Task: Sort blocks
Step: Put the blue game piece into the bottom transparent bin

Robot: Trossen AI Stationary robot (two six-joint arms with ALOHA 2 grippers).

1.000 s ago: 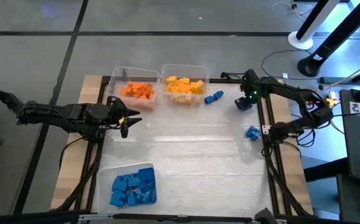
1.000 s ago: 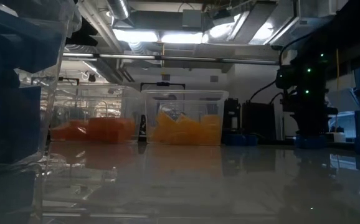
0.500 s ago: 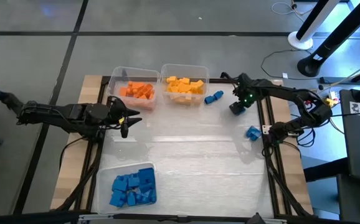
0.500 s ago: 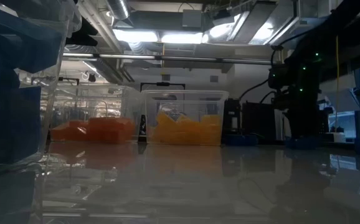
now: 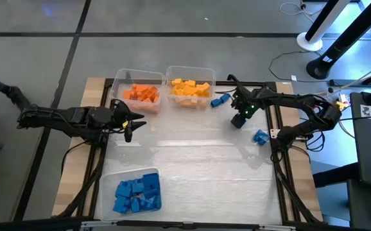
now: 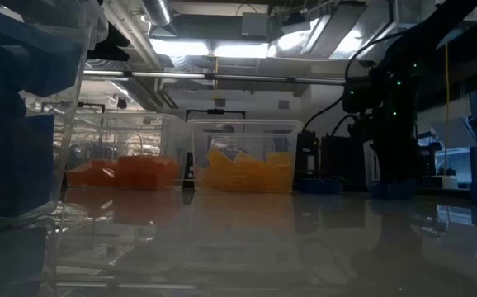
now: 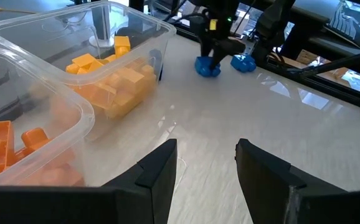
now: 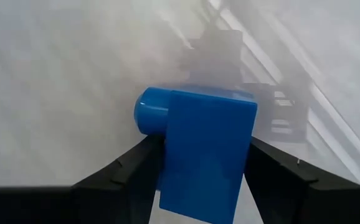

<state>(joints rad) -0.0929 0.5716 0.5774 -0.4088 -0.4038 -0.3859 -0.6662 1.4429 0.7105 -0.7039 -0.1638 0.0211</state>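
Right wrist view shows it plainly: a small blue plastic toy brick (image 8: pixel 198 146) is pinched between my right gripper (image 5: pixel 238 119)'s fingers, lifted off the white tabletop (image 5: pixel 198 167), just past the clear plastic bin of yellow bricks (image 5: pixel 190 88) on its right-arm side. Two more loose blue bricks remain: one (image 5: pixel 220 100) just beside that yellow bin, another (image 5: pixel 260 136) farther out by the table's right rail. The clear bin of orange bricks (image 5: pixel 138 94) touches the yellow bin's other side, and the clear bin of blue bricks (image 5: pixel 134 191) sits well apart at the near edge. By my read, orange and yellow are done; three blues left, one in hand. My left gripper (image 5: pixel 131 123) waits by the orange bin, fingers apart, empty.
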